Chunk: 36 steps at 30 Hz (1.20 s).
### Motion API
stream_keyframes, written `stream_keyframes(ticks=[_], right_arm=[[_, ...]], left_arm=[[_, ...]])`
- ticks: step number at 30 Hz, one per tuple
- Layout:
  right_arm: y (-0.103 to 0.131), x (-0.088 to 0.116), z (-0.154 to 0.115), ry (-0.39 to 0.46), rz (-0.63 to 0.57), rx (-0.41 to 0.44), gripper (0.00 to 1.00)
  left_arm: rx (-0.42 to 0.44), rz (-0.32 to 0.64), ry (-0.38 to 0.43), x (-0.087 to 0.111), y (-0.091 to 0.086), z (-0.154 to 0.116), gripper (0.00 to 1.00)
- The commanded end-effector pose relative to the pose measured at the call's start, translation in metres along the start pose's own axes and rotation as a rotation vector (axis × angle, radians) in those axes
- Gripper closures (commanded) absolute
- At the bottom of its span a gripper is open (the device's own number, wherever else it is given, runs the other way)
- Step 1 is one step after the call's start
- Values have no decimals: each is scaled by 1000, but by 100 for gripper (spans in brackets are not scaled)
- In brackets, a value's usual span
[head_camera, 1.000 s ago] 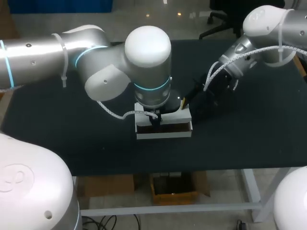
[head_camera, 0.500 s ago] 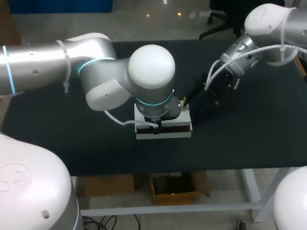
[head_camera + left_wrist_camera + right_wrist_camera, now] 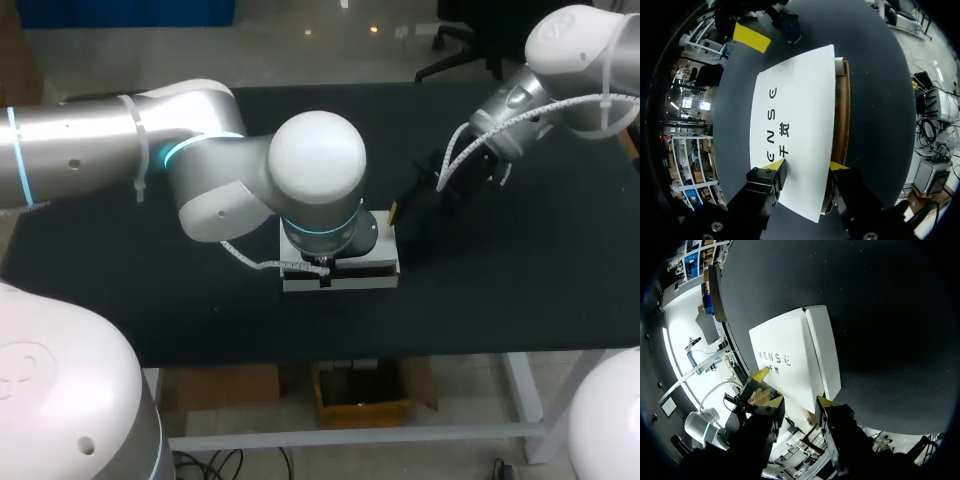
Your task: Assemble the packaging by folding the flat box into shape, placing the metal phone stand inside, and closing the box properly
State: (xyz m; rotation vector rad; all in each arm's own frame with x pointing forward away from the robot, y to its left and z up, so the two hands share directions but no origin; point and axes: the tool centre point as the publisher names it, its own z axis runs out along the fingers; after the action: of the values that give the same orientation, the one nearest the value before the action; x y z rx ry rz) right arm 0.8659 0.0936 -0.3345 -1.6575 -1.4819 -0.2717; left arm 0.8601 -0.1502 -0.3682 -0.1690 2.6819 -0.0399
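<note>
left gripper (image 3: 806, 165): fingers about half open, gripping nothing. the white lid (image 3: 795, 110) of the box (image 3: 340, 276) lies directly under the tips, one tip on its printed face, the other at its free edge. likely purpose: pressing the lid shut. right gripper (image 3: 792, 388): fingers apart, empty, with the box just ahead of its tips, moving up and away from it. a brown interior (image 3: 842, 120) shows along the unclosed edge. the phone stand is not visible, so contents are unconfirmed.
</note>
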Motion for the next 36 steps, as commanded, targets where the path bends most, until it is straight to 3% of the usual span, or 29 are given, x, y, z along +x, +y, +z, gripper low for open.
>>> stream_keyframes(ticks=[1, 3, 16, 36], right_arm=[[-16, 3, 4, -15, -9, -65, 74], [-18, 4, 6, -23, -16, -68, 100], [-21, 9, 24, -66, -53, -66, 100], [-14, -5, 41, -75, -31, -40, 100]], left_arm=[[-4, -2, -5, 4, 0, 1, 53], [-2, -2, -4, 4, 0, 1, 53], [-2, 0, -7, 7, 0, 0, 53], [-1, 1, -4, 8, 1, -1, 53]])
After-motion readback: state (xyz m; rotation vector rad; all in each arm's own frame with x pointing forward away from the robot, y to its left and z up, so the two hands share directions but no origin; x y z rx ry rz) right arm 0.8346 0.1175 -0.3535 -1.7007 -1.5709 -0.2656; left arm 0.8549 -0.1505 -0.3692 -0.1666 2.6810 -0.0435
